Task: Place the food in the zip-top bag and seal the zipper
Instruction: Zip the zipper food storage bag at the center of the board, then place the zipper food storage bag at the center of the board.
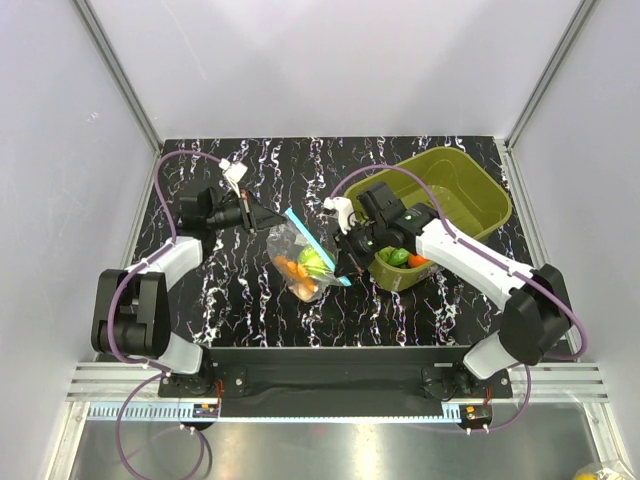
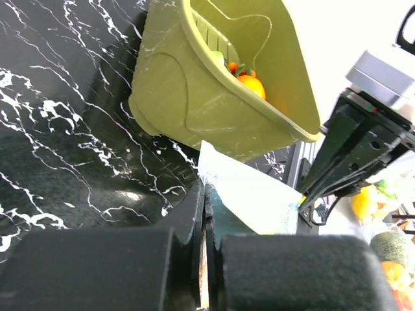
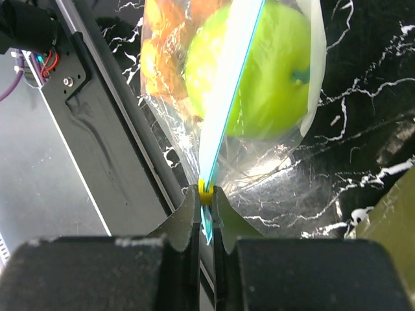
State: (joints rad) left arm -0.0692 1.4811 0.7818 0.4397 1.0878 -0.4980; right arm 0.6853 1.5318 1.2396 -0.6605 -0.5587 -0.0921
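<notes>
Top external view: the zip-top bag hangs stretched between the two arms over the black marbled table; the left gripper pinches the far corner of its mouth and the right gripper pinches the near end of the zipper.

Both pairs of fingers are pressed nearly together with only the thin plastic edge between them; in the right wrist view a small yellow bit sits at the pinch point, and I cannot tell what it is.

The loading looks partly done: a green apple and orange carrot pieces sit inside the bag; an orange round fruit and a green piece lie in the olive-green tub just beside the right arm.

The zipper reads as one taut light-blue line from end to end, so the arms are probably at the sealing step; whether the strip is pressed shut along its length I cannot tell.

The bag is clear, thin and crinkly, catching glare where it folds; the apple is smooth, glossy and round; the tub is matte moulded plastic with rounded corners and a rolled rim; the table is hard, dark and white-veined.
</notes>
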